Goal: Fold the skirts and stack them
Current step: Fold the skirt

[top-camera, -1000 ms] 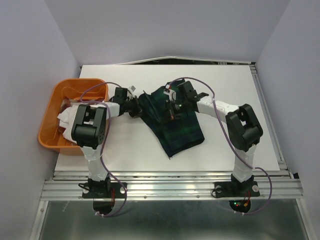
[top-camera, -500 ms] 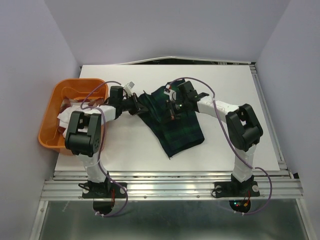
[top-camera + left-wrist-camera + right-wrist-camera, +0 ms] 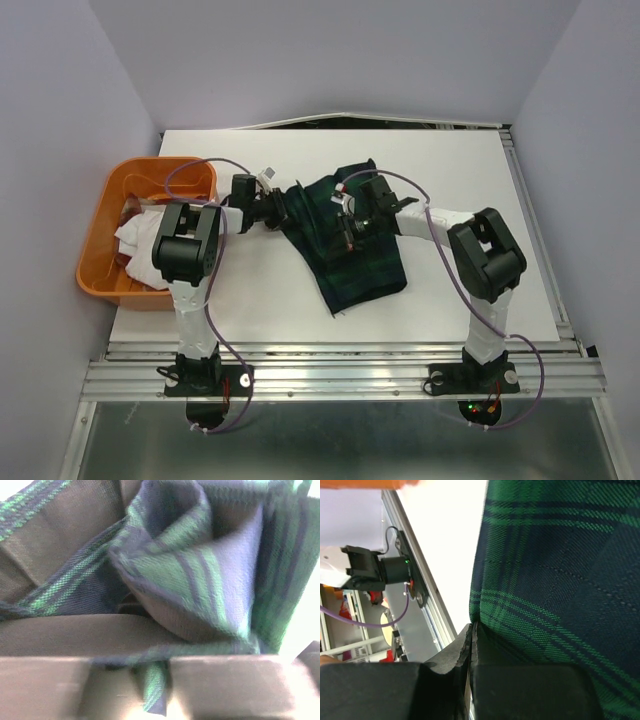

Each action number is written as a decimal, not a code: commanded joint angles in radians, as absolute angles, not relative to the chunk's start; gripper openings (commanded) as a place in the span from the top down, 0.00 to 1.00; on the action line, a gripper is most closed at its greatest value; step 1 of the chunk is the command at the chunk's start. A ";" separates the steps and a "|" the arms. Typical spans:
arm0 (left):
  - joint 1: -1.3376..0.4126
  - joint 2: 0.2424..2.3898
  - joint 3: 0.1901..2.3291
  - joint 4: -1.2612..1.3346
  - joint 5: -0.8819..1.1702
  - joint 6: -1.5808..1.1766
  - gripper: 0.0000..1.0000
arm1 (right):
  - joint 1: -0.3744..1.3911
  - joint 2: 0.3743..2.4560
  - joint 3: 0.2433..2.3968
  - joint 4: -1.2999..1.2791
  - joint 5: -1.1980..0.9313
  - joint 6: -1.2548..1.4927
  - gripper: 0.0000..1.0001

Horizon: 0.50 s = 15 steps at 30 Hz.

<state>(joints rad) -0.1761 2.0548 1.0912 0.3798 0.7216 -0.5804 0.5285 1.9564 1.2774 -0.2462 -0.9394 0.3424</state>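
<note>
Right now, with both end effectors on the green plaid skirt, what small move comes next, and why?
Probably draw the left end effector and right end effector slightly apart. The right one pinches the green plaid skirt, which is bunched at the left one and lies skewed on the table; tension should flatten it for folding.

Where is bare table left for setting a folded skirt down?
Widest bare patch: the table between the right arm and the right edge. Bare strips run behind the green plaid skirt along the far edge, and between it and the near edge. Crowded: the middle, where left pincer and right pincer are at the skirt, and the left, by the orange basket.
</note>
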 commanded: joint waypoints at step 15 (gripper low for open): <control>-0.176 1.612 1.290 -0.083 0.291 -0.359 0.33 | 0.489 1.901 1.399 -0.193 -0.937 0.380 0.28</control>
